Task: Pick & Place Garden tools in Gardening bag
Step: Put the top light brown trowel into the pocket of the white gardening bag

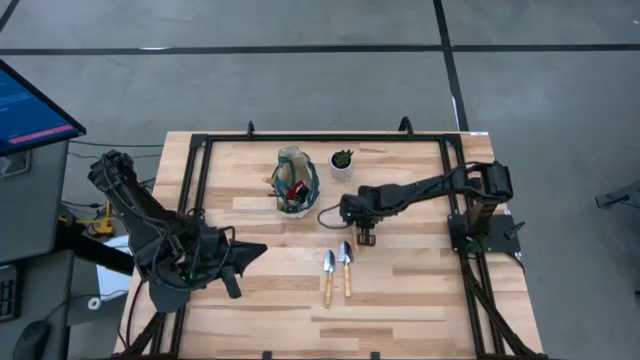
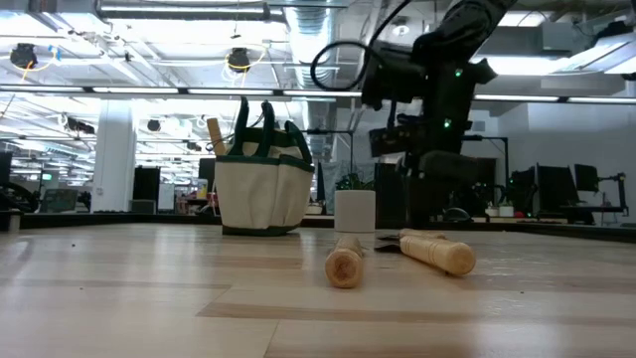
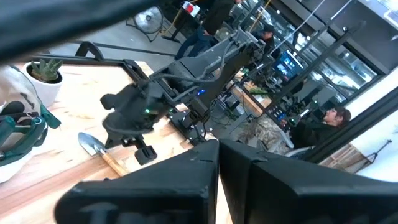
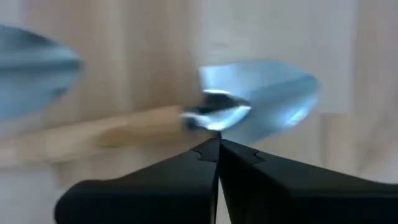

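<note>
Three trowels with silver heads and wooden handles lie flat on the table, the left one (image 1: 328,275) and the right one (image 1: 346,267) side by side, the third farther back under my right gripper. The beige and green gardening bag (image 1: 296,180) stands upright behind them, with a red item (image 1: 296,190) and a wooden handle (image 2: 216,135) sticking out of it. My right gripper (image 1: 365,238) points down, shut, just right of the right trowel's head. In the right wrist view its tips (image 4: 217,144) hover over the third trowel's neck (image 4: 214,111). My left gripper (image 1: 262,247) waits shut at the table's left, held level.
A small white pot with a dark plant (image 1: 342,162) stands right beside the bag, close behind my right gripper. A black frame (image 1: 200,170) runs around the tabletop. Bare wood (image 1: 420,300) lies in front of and beside the trowels. People sit at desks beyond the table (image 3: 329,121).
</note>
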Controlling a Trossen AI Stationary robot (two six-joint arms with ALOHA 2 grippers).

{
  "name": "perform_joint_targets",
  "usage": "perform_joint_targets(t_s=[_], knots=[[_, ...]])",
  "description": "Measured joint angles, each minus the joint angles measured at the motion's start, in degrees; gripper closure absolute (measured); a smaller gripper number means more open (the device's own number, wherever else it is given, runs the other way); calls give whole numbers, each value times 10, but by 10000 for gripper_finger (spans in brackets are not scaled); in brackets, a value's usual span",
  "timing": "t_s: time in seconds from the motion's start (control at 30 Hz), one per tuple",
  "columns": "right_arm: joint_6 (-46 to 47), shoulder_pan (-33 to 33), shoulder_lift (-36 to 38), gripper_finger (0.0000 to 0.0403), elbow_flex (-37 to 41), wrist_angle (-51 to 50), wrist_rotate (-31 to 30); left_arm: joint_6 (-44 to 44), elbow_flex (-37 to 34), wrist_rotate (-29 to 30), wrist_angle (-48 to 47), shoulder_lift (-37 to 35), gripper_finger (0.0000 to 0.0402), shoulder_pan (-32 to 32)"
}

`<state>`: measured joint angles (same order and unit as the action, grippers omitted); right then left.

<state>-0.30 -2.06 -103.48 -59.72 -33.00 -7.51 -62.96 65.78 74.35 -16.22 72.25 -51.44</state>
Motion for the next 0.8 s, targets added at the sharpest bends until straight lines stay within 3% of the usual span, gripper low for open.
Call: perform_joint_targets(t_s=[0.17,0.37,0.67,0.8], knots=[[-1,33,9,403,1,52,-34,1,0,-2,0,0,401,0],[4,-5,11,403,0,172,-19,1,0,-2,0,0,401,0],[-11,-46,-24,403,0,176,-1,-2,0,-6,5,0,401,0],[-11,-33,-47,403,0,173,8,-2,0,-11,7,0,401,0]])
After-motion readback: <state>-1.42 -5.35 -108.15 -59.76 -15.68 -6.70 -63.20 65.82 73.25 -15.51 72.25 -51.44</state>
